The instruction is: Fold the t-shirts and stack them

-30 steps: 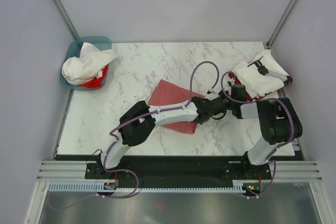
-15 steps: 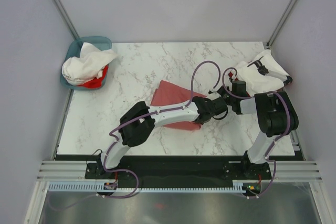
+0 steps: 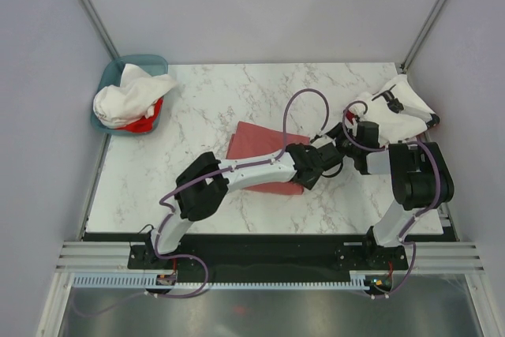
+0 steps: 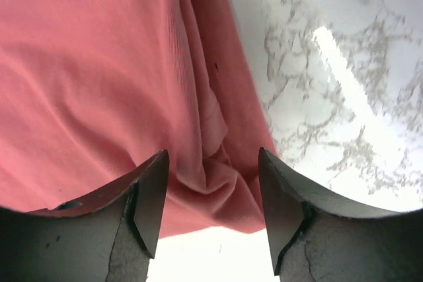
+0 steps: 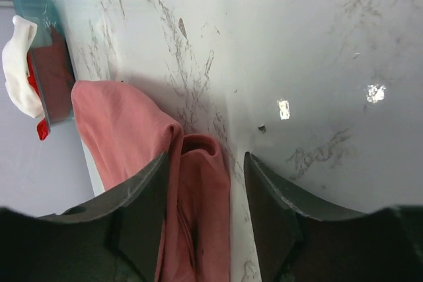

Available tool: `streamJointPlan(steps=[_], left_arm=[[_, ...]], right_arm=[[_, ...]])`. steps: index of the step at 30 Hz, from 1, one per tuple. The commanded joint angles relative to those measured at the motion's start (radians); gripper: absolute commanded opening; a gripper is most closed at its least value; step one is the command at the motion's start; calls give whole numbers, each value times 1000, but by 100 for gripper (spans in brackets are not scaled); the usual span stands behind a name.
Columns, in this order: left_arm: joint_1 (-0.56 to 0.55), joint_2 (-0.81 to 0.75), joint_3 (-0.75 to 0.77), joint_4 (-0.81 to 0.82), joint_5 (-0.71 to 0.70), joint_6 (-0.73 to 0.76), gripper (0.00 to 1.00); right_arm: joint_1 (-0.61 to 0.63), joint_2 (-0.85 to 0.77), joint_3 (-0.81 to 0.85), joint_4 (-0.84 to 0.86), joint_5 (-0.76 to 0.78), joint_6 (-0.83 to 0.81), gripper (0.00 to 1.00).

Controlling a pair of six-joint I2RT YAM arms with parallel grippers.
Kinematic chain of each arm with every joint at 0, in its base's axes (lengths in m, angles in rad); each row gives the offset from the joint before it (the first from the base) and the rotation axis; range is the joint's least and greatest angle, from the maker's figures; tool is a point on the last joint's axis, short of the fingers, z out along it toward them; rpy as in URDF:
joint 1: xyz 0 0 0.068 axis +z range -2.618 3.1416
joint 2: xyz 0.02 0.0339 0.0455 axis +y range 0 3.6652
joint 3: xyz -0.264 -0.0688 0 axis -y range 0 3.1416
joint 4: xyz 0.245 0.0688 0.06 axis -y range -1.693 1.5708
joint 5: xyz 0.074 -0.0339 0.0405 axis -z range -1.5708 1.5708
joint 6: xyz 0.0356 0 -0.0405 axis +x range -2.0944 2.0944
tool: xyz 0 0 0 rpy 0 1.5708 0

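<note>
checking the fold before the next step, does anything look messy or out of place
The salmon shirt is not flat: its edge is rolled and bunched. In the far-left basket, white shirts spill over the rim.

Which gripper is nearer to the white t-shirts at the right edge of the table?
Right. The right gripper is just left of the white t-shirts; the left gripper is farther left, over the salmon-red t-shirt.
</note>
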Motion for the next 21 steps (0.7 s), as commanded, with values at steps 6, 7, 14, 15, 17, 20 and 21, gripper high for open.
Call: streamJointPlan(steps=[6, 7, 14, 15, 17, 20, 21], left_arm=[[46, -181, -162, 163, 175, -34, 67], [47, -174, -162, 164, 177, -34, 66], [46, -124, -135, 164, 223, -37, 57], [47, -123, -138, 164, 224, -35, 57], [47, -123, -146, 163, 226, -35, 56], [47, -115, -153, 163, 246, -32, 51], [47, -112, -153, 163, 250, -32, 49]], right_arm=[[-48, -87, -109, -21, 45, -4, 80], [-48, -88, -115, -10, 39, 4, 82], [19, -24, -131, 57, 16, 39, 82], [30, -28, -131, 53, 27, 36, 83], [71, -36, -120, 12, 77, 27, 85], [111, -47, -106, -47, 137, 17, 86], [119, -44, -100, -62, 154, 11, 86]])
